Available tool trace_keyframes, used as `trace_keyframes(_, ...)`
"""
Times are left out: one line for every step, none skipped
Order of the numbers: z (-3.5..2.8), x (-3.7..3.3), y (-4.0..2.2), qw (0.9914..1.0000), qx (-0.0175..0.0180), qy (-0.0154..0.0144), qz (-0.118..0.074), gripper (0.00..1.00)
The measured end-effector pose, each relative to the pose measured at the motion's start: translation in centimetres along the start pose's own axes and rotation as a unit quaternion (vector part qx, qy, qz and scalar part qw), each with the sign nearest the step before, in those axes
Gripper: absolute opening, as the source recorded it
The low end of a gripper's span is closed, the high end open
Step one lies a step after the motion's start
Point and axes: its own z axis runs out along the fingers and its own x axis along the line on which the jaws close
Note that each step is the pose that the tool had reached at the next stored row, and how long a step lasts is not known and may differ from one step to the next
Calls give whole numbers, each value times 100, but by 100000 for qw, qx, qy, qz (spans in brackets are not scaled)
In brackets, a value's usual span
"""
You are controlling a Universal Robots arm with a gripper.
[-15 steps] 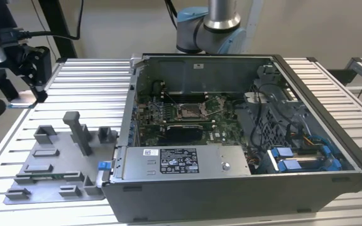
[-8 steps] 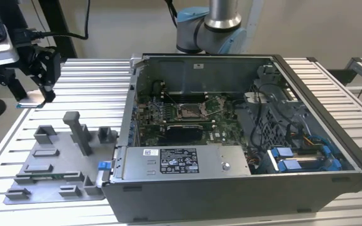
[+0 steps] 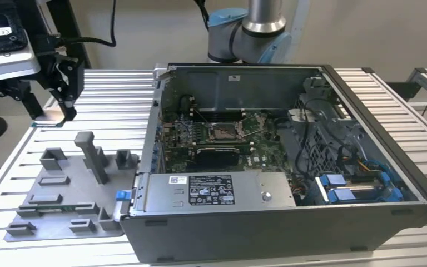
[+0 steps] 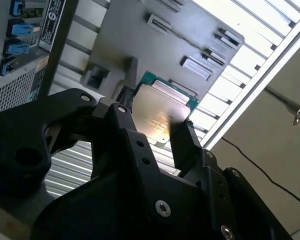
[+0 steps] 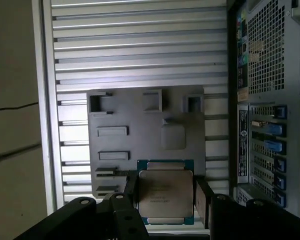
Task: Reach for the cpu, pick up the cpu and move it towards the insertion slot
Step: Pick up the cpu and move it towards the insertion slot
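Exterior view: my end effector (image 3: pixel 50 111) is way over at the exterior view's left, up above the bench (image 3: pixel 117 94). It's clamped on the cpu (image 3: pixel 48 117), which peeks out as a pale tan slab lying flat between the fingertips. The insertion slot (image 3: pixel 224 132) sits on the green board inside the open computer case (image 3: pixel 362 183), well apart from me. The grey fixture plate (image 3: pixel 58 217) is lower down in this view.

Second wrist view: the fingers (image 4: pixel 182 142) pinch two opposite edges of the cpu (image 4: pixel 160 107). Its silver lid faces the camera and its green rim shows. It's square, so there's no real long axis.

First wrist view: the same grip, but here the cpu (image 5: pixel 165 190) reads square-on. Its edges line up with the fixture plate (image 5: pixel 140 115) behind it, with the case's back panel (image 5: pixel 270 90) alongside.
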Motion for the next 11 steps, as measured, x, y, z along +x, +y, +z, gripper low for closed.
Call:
trace_keyframes(0,-22,1,100000,4,18,2,0)
trace_keyframes(-1,-46,3,100000,8,42,1,0)
trace_keyframes(-2,-70,4,100000,11,61,2,0)
trace_keyframes(-2,-95,6,100000,7,75,1,0)
trace_keyframes(-2,-118,7,100000,11,95,1,0)
trace_keyframes(-3,-143,9,100000,15,116,1,0)
trace_keyframes(-3,-166,10,100000,13,132,4,0)
trace_keyframes(-3,-192,12,100000,13,145,2,0)
trace_keyframes(-4,-215,13,100000,17,164,2,0)
trace_keyframes(-5,-239,15,100000,17,185,4,0)
trace_keyframes(-5,-263,16,100000,19,199,2,0)
